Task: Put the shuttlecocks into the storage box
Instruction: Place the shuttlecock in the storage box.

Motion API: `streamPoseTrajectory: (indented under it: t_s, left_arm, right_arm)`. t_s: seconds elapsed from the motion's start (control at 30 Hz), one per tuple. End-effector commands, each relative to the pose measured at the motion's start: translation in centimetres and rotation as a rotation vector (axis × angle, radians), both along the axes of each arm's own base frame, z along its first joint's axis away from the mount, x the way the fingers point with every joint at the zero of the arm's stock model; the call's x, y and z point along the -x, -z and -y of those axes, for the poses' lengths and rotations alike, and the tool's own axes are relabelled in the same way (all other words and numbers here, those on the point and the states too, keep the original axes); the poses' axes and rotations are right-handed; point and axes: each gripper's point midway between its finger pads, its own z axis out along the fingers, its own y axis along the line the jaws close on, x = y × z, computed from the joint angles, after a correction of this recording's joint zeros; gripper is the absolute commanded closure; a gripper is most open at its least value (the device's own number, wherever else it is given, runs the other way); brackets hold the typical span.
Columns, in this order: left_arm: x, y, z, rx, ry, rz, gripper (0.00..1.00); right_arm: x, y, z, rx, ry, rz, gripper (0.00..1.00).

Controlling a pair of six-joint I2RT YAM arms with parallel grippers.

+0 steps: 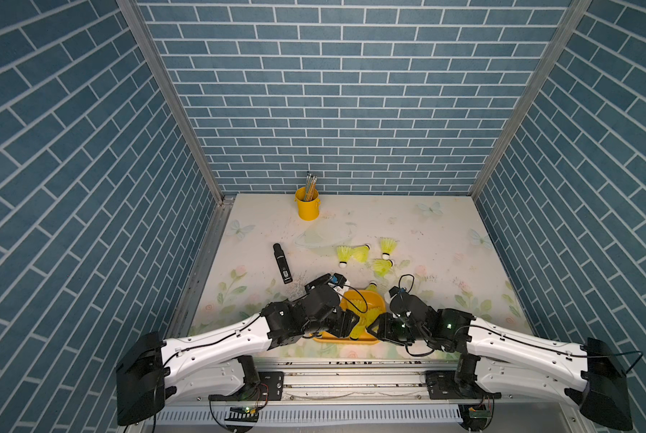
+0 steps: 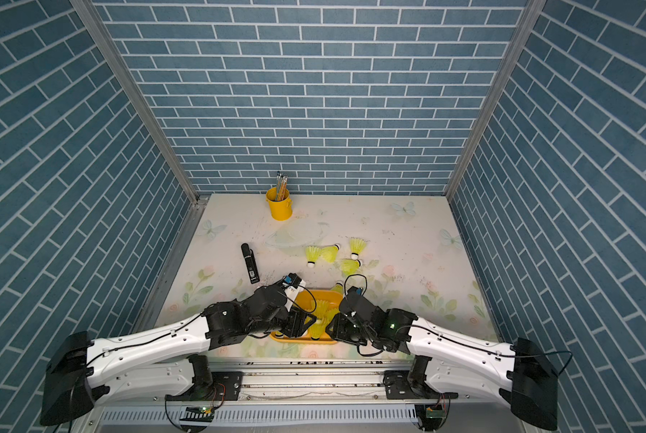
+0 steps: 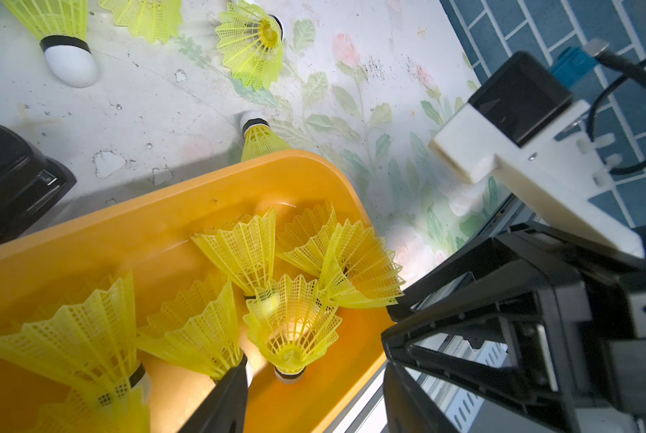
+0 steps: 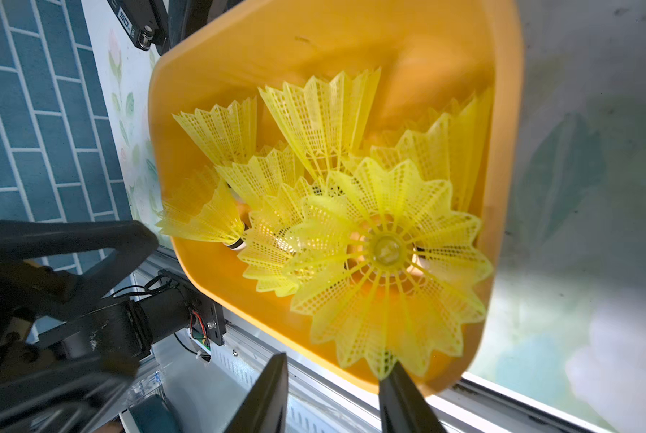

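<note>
The right hand (image 4: 336,361) hung over the near edge of the storage box (image 4: 314,33) with its fingers apart. One finger touched the skirt rim of a shuttlecock (image 4: 385,255) sitting in the box. The left hand (image 3: 238,378) was partly open, one fingertip against another shuttlecock's base; whether it gripped could not be told. Several shuttlecocks filled the box. One (image 1: 372,286) lay just outside the far rim, with four more (image 1: 343,255) farther out on the surface (image 1: 445,232). A black cylinder (image 1: 282,262) and a yellow pencil bucket (image 1: 307,205) sat well apart from the box.

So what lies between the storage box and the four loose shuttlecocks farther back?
One more shuttlecock, lying at the storage box's far rim; the rest is bare table. Both top views and the left wrist show it.
</note>
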Motion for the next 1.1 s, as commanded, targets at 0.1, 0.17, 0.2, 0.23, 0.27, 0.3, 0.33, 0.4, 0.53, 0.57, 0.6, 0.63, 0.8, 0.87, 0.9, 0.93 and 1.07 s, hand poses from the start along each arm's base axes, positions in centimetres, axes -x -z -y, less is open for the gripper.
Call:
streamPoseTrajectory:
  t_s: [0.1,0.17,0.2,0.23,0.27,0.3,0.33,0.4,0.53,0.57,0.6,0.63,0.8,0.87,0.9,0.93,1.07]
  left_arm:
    - [-0.3,-1.3,0.6,0.03,-0.003,0.02,0.36]
    - [-0.4,-1.4,0.7,0.032,-0.005,0.022,0.36]
    - [-0.4,-1.4,0.7,0.032,-0.006,0.023,0.36]
    - [-0.4,-1.5,0.8,0.033,-0.006,0.023,0.36]
    - [-0.4,-1.7,0.8,0.037,-0.006,0.025,0.36]
    - [-0.5,-1.8,0.8,0.039,-0.006,0.026,0.36]
    - [-0.5,-1.9,0.9,0.041,-0.005,0.028,0.36]
    - [-0.5,-1.9,0.9,0.039,-0.006,0.028,0.36]
    - [-0.5,-1.9,0.9,0.038,-0.006,0.028,0.36]
    - [-0.5,-2.0,1.0,0.041,-0.006,0.029,0.36]
    - [-0.6,-2.0,1.0,0.042,-0.007,0.029,0.36]
    - [-0.6,-2.0,1.0,0.044,-0.007,0.03,0.36]
    - [-0.6,-2.1,1.0,0.042,-0.007,0.032,0.36]
    - [-0.6,-2.1,1.0,0.043,-0.008,0.032,0.36]
    - [-0.7,-2.2,1.0,0.043,-0.011,0.032,0.36]
    - [-0.6,-2.2,1.0,0.044,-0.009,0.032,0.36]
    - [-0.6,-2.2,0.9,0.045,-0.011,0.031,0.36]
  right_arm:
    - [-0.5,-1.3,0.3,0.048,-0.031,0.06,0.58]
    - [-0.5,-1.5,0.3,0.053,-0.037,0.062,0.58]
    - [-0.5,-1.6,0.3,0.058,-0.04,0.063,0.59]
    - [-0.5,-1.7,0.3,0.061,-0.043,0.064,0.59]
    - [-0.8,-1.8,0.4,0.07,-0.036,0.076,0.59]
    - [-1.0,-2.0,0.5,0.075,-0.031,0.086,0.59]
    - [-1.0,-2.0,0.6,0.081,-0.032,0.092,0.59]
    - [-1.1,-2.0,0.7,0.095,-0.033,0.099,0.59]
    - [-1.9,-2.8,0.8,0.117,-0.03,0.142,0.63]
    - [-2.2,-3.0,0.8,0.123,-0.03,0.151,0.64]
    - [-2.4,-3.0,0.8,0.135,-0.03,0.158,0.64]
    - [-2.6,-3.1,0.8,0.144,-0.033,0.165,0.65]
    - [-3.7,-1.9,1.0,0.168,-0.037,0.162,0.77]
    - [-4.3,-1.5,1.3,0.181,-0.035,0.163,0.83]
    - [-4.7,-1.3,1.5,0.192,-0.034,0.165,0.85]
    - [-5.0,-1.1,1.6,0.2,-0.035,0.168,0.87]
    - [-5.8,-0.6,1.3,0.205,-0.06,0.169,0.89]
